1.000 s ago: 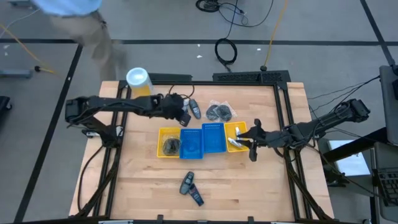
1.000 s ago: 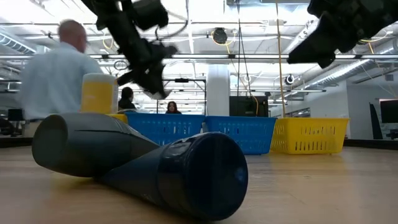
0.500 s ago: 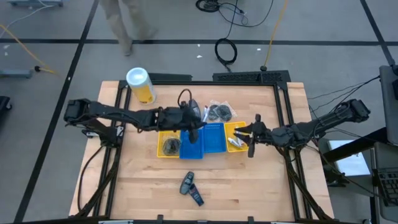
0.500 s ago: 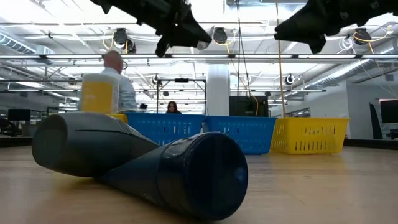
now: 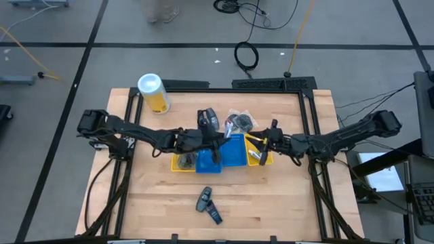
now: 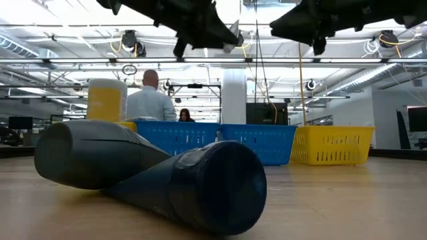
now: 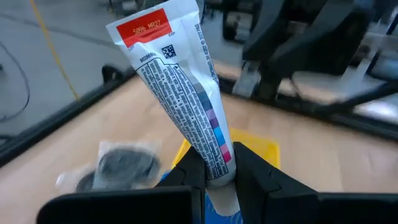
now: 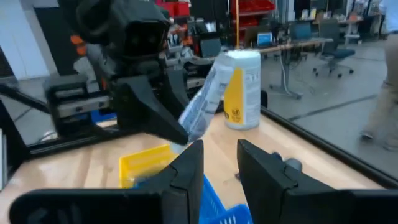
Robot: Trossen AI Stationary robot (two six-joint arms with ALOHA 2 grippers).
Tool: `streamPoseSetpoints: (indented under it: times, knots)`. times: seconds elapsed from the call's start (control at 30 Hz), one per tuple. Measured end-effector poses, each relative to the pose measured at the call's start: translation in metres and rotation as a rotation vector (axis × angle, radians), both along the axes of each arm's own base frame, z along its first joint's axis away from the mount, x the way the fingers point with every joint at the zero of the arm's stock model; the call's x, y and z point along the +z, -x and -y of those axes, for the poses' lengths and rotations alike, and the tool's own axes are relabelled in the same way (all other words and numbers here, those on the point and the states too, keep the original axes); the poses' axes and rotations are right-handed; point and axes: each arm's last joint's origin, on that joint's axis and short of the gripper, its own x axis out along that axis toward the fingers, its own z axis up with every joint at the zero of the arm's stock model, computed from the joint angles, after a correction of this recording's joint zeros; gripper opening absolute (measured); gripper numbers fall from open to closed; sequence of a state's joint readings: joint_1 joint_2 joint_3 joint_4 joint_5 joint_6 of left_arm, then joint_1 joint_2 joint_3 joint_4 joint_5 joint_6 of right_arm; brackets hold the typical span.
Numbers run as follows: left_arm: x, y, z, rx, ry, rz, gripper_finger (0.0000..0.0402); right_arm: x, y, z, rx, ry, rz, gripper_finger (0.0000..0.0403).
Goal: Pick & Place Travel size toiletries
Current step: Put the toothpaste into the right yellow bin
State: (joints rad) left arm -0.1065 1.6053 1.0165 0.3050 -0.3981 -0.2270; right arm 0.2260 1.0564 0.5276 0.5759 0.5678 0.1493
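Pinching a white tube [image 7: 186, 93] between its fingers, the left end effector [image 7: 219, 171] hovers above the blue bin [image 5: 232, 150].

We reach both arms inward above the table's middle. Our left gripper [image 7: 217, 171] is clamped tight around something, wrist raised. Our right gripper [image 8: 217, 158] hangs opposite, close by, fingers [image 8: 186, 165] parted, gripping nothing.

Open robotics lab: ceiling trusses [image 6: 280, 61], monitors [image 6: 20, 123], office chairs [image 8: 339, 53], floor cables [image 5: 247, 54] around the counter [image 5: 163, 196].
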Motion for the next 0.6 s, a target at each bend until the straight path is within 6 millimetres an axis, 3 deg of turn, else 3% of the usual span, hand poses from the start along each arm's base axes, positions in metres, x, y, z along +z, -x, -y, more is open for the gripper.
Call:
streamPoseSetpoints:
  times: [0.6]
  knots:
    - [-0.014, -0.016, 0.011, 0.008, -0.099, 0.047, 0.0041, -0.006, -0.025, 0.020, 0.074, -0.035, 0.137, 0.0089]
